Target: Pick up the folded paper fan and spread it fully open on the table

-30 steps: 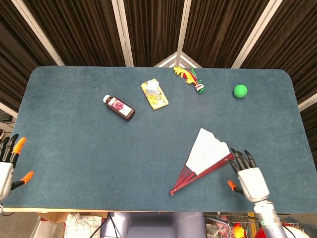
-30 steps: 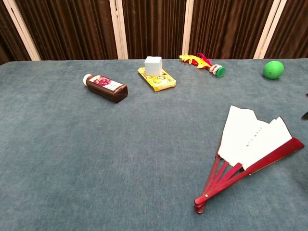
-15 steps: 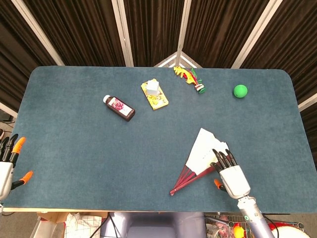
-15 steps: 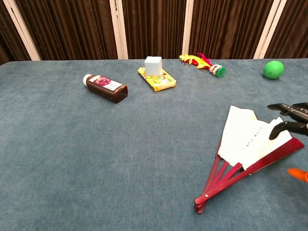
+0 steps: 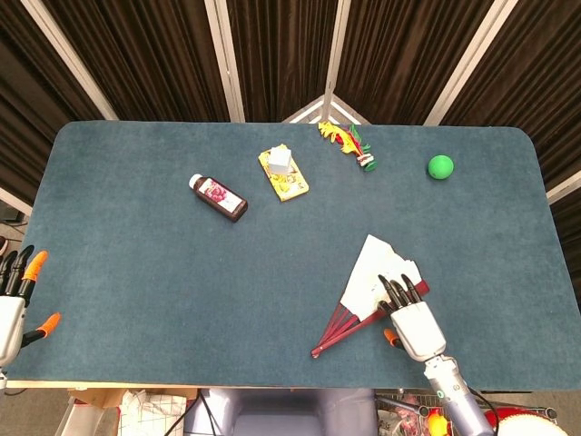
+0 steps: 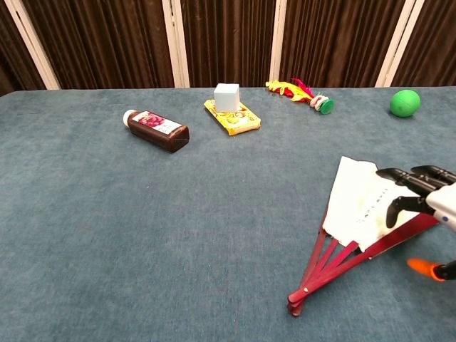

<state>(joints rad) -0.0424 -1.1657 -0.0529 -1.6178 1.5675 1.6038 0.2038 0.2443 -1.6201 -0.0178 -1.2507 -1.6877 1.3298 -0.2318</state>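
The paper fan (image 5: 374, 272) lies partly spread at the front right of the table, white paper on red ribs, its pivot (image 5: 318, 350) pointing to the table's front edge. My right hand (image 5: 410, 320) reaches over the fan's right side, fingers partly bent over the paper and the outer red rib. In the chest view the same hand (image 6: 422, 198) hovers at or on the fan (image 6: 356, 203); whether it touches I cannot tell. My left hand (image 5: 14, 295) stays at the far left edge, fingers apart, holding nothing.
A brown bottle (image 5: 218, 197) lies left of centre. A yellow packet with a white cube (image 5: 283, 173) on it sits behind the middle. A colourful toy (image 5: 348, 143) and a green ball (image 5: 440, 166) are at the back right.
My right hand has moved left, from beside the fan's outer rib to over its right side. The fan and my left hand have stayed where they were.
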